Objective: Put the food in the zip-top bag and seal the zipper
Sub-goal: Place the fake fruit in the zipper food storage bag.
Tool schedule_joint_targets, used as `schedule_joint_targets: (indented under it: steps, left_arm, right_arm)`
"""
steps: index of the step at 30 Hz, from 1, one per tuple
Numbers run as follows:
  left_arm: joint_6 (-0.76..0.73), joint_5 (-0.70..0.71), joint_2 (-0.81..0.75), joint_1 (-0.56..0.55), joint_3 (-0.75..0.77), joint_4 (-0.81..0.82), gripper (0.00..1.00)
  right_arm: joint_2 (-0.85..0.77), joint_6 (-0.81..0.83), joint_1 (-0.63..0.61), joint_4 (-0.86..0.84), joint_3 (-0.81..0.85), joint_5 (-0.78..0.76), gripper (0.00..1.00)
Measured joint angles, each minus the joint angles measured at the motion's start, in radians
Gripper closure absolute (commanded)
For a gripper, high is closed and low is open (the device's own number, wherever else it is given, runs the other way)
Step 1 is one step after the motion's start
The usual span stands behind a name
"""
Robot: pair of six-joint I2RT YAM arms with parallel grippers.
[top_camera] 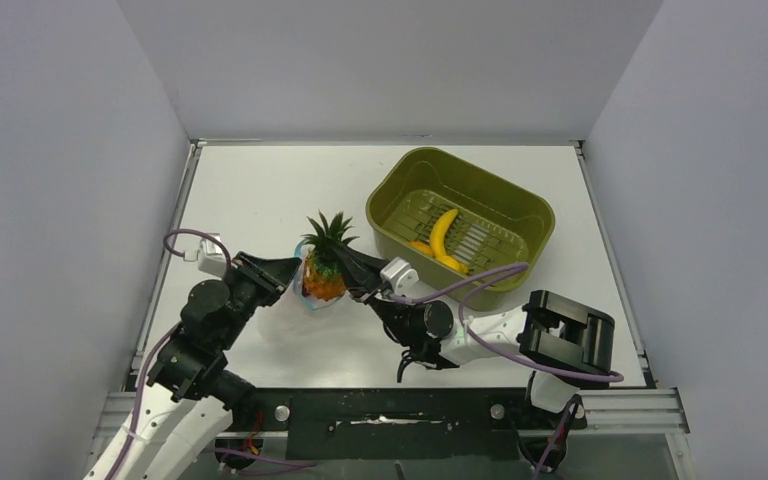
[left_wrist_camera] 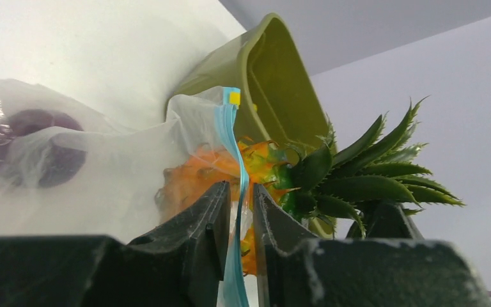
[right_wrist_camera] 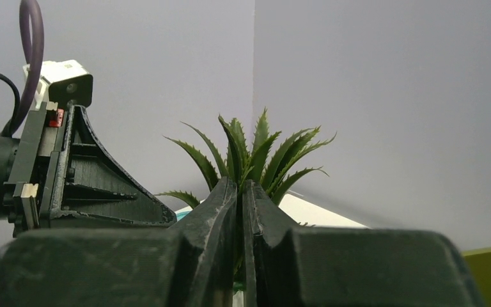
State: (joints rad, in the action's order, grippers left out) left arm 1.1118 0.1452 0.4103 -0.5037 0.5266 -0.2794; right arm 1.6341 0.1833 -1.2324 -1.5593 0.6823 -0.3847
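The clear zip-top bag (top_camera: pixel 305 300) hangs from my left gripper (top_camera: pixel 282 272), which is slightly open around its teal zipper strip (left_wrist_camera: pixel 230 128); the strip runs between the jaws (left_wrist_camera: pixel 240 192). The orange fruit (top_camera: pixel 322 282) with its green leafy top (left_wrist_camera: pixel 358 173) sits partly inside the bag's mouth. My right gripper (top_camera: pixel 347 263) is shut at the base of the leaves (right_wrist_camera: pixel 256 147). A purple round piece (left_wrist_camera: pixel 35 144) lies inside the bag. The yellow banana (top_camera: pixel 443 232) and a yellow-orange piece (top_camera: pixel 452 265) lie in the basin.
The olive-green basin (top_camera: pixel 390 200) stands at the back right, just behind the fruit, and shows in the left wrist view (left_wrist_camera: pixel 268 77). White walls close in the table on three sides. The left gripper's body (right_wrist_camera: pixel 96 185) is close beside the right fingers.
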Motion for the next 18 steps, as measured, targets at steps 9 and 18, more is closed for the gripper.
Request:
schedule_joint_targets:
  steps: [9, 18]
  left_arm:
    - [-0.209, 0.029, 0.150, 0.000, 0.179, -0.187, 1.00]
    - [-0.240, 0.058, 0.146, 0.000, 0.204, -0.248, 1.00]
  right_arm:
    - [0.020, 0.000, 0.000, 0.000, 0.029, -0.026, 1.00]
    - [0.127, -0.019, 0.001, 0.000, 0.193, -0.114, 1.00]
